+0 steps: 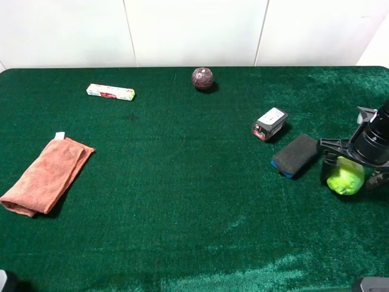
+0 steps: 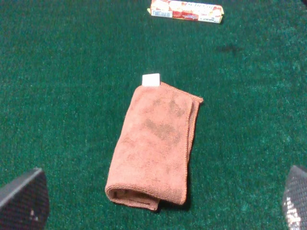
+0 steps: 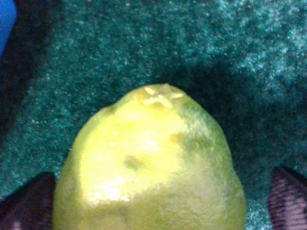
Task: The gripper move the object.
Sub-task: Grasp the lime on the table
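The object, a bright yellow-green fruit [image 1: 345, 177], lies on the green cloth at the far right of the table. My right gripper [image 1: 352, 175] reaches down over it, one black finger on each side. In the right wrist view the fruit [image 3: 148, 158] fills the space between the fingers [image 3: 288, 199]; one finger lies against it and a narrow gap shows at the other. The jaws stand open around the fruit, which rests on the cloth. My left gripper [image 2: 163, 172] hovers open above an orange towel [image 2: 156, 143], holding nothing.
A black pad with a blue underside [image 1: 295, 154] lies just left of the fruit, and a black and white device [image 1: 270, 123] behind that. A dark maroon ball [image 1: 202, 78] sits at the back centre. A small carton [image 1: 110, 92] and the towel [image 1: 45, 175] are at the left.
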